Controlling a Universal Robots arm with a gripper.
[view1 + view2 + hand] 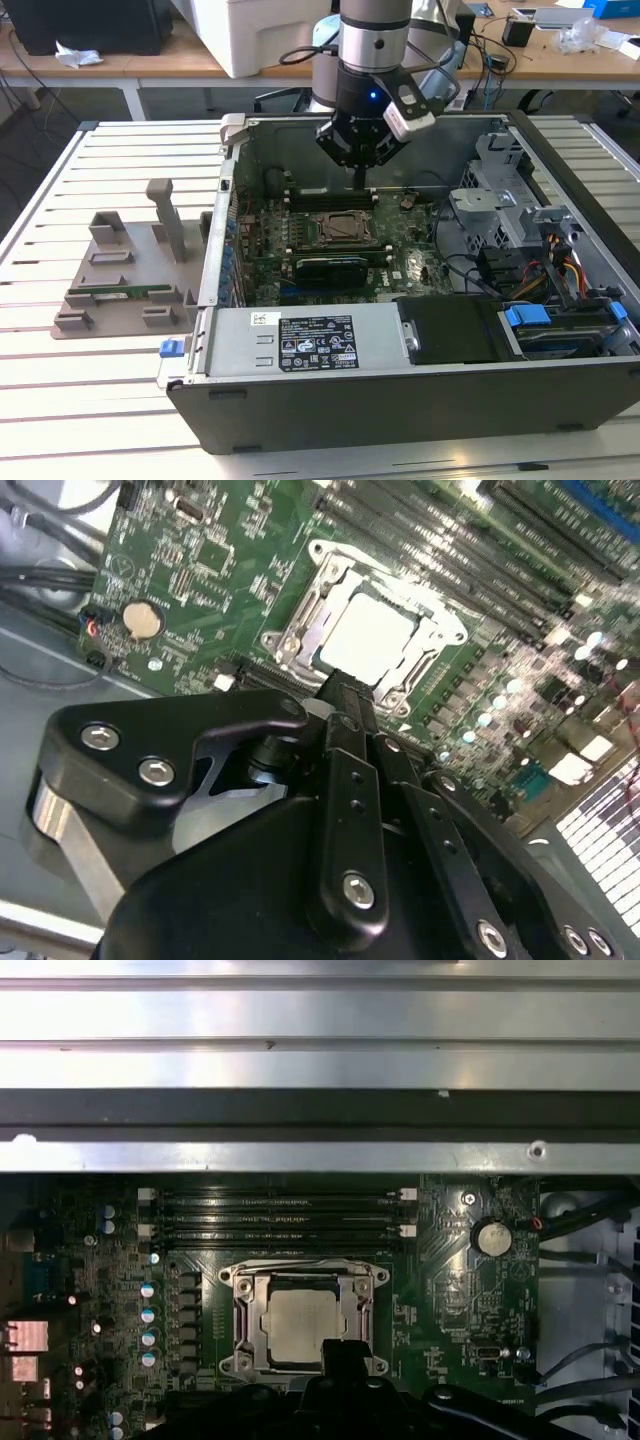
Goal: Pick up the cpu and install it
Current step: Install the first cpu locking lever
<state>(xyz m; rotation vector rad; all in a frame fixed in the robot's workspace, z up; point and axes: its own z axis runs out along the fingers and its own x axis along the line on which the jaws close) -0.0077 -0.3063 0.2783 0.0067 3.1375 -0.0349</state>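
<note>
Taken from the exterior view's left, the grey holder tray point(120, 285) lies on the slatted table, outside the open computer case point(400, 390). Inside the case, the cpu point(303, 1324) is seen seated in the motherboard socket point(240, 1305), with the memory slots point(280, 1215) just beyond that socket. The gripper point(345, 695) is held above the socket, fingers pressed together and empty. It is judged that seating should be checked square and flush before any pressure is applied.

white slatted table point(60, 400); wooden desks point(180, 62) behind, cluttered.
</note>
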